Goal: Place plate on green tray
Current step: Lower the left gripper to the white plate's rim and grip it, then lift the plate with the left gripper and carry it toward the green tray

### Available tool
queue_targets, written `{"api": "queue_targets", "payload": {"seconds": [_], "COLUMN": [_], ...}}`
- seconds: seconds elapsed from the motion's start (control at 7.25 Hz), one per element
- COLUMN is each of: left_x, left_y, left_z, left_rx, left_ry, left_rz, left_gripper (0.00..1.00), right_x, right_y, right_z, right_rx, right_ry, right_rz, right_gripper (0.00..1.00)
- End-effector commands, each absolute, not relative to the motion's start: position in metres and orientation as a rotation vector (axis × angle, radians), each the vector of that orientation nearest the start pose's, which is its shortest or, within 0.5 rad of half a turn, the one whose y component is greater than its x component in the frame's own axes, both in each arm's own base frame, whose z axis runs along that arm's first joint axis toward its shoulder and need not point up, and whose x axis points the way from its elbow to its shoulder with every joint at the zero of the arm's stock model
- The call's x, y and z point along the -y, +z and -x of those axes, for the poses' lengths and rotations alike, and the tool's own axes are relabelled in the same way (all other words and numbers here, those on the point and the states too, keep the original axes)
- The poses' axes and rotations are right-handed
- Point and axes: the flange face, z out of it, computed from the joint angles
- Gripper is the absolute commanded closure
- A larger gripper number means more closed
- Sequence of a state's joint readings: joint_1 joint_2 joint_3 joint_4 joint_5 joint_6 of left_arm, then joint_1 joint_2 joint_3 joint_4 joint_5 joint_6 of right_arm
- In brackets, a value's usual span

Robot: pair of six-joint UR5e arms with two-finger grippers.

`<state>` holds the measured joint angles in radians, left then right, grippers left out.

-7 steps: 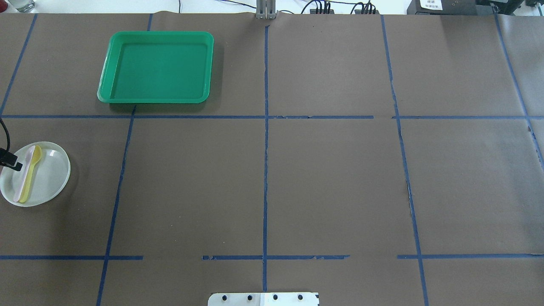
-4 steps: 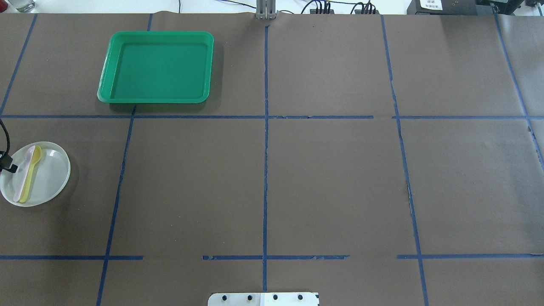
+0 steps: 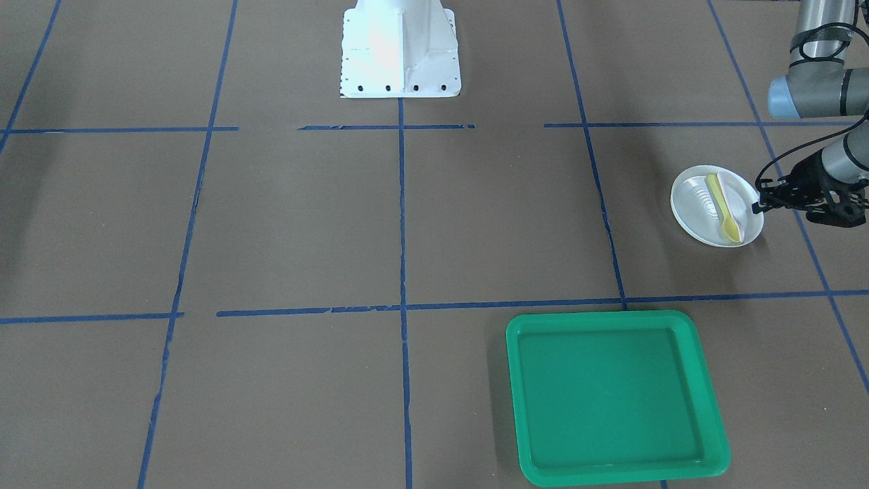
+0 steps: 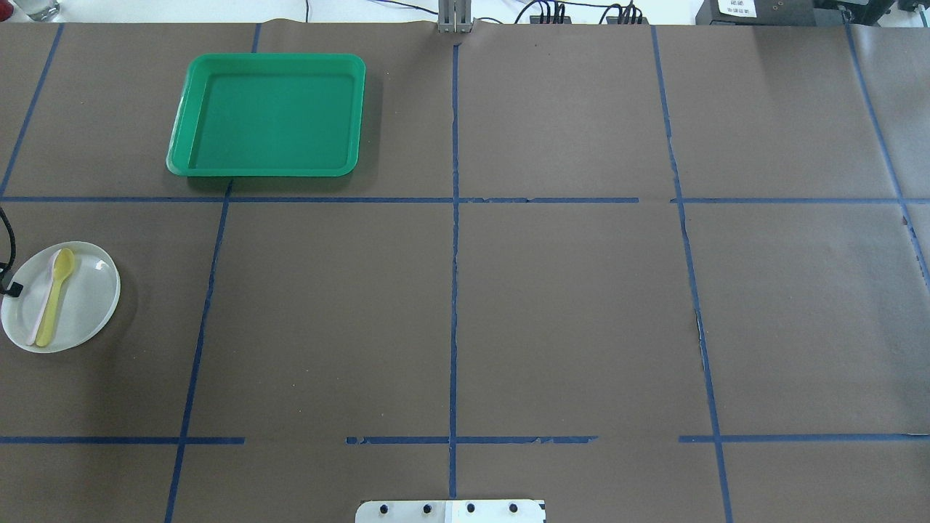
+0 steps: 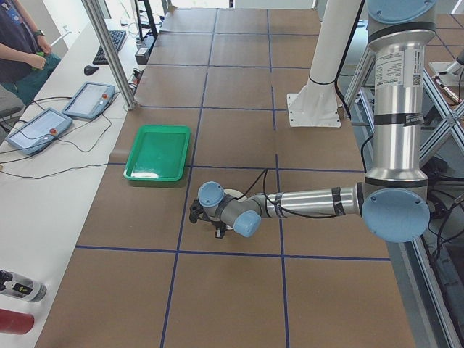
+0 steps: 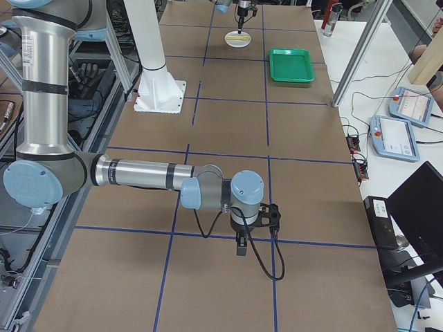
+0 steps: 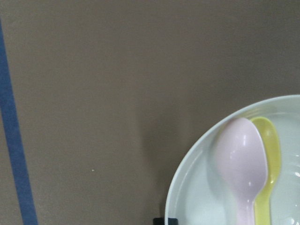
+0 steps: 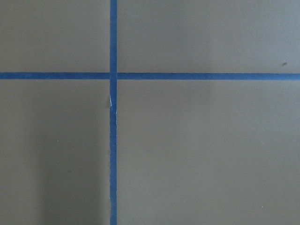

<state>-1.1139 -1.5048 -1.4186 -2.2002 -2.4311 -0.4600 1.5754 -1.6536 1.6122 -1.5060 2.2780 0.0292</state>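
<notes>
The left gripper (image 3: 760,204) is set at the rim of the small round white plastic plate (image 3: 692,200), its spread, like that of the right gripper (image 6: 240,249), not to be told, while a yellow plastic spoon (image 3: 722,207) and a pink plastic spoon (image 7: 241,159) are laid in the plate, set on the bench (image 3: 305,224) well apart from the green rectangular plastic tray (image 3: 614,397).

Robotics lab, paper-covered table (image 4: 567,312) gridded with blue tape (image 4: 454,290), teach pendants (image 5: 88,99) alongside.

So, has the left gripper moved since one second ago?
Yes. In the overhead view the left gripper has drawn back toward the view's left edge; against the unmoved plate, it now overlaps only the rim.
</notes>
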Motion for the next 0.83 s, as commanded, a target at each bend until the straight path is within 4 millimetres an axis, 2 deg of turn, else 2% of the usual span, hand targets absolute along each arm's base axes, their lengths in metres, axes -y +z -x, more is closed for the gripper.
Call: {"api": "queue_targets", "payload": {"seconds": [0.0,0.28,0.55,0.69], "left_x": [0.441,0.44,0.451,0.495], "left_y": [0.674,0.665,0.657,0.621], "left_z": [-0.151,-0.137,-0.119,-0.132], "left_rx": [-1.095,-1.197,-1.235,-1.227], "left_ry": [0.208,0.215,0.168,0.166], "left_rz": [0.095,0.118,0.123,0.104], "left_gripper": [1.0,1.0,1.0,1.0], "right_x": [0.458,0.458,0.458,0.458], "right_y": [0.676,0.676,0.676,0.676], "right_z": [-0.071,-0.071,-0.071,-0.071], "right_rx": [0.707,0.707,0.707,0.707], "right_ry": [0.024,0.024,0.024,0.024], "right_rz": [-0.015,-0.013,-0.013,-0.013], "right_gripper": [0.0,0.0,0.0,0.0]}}
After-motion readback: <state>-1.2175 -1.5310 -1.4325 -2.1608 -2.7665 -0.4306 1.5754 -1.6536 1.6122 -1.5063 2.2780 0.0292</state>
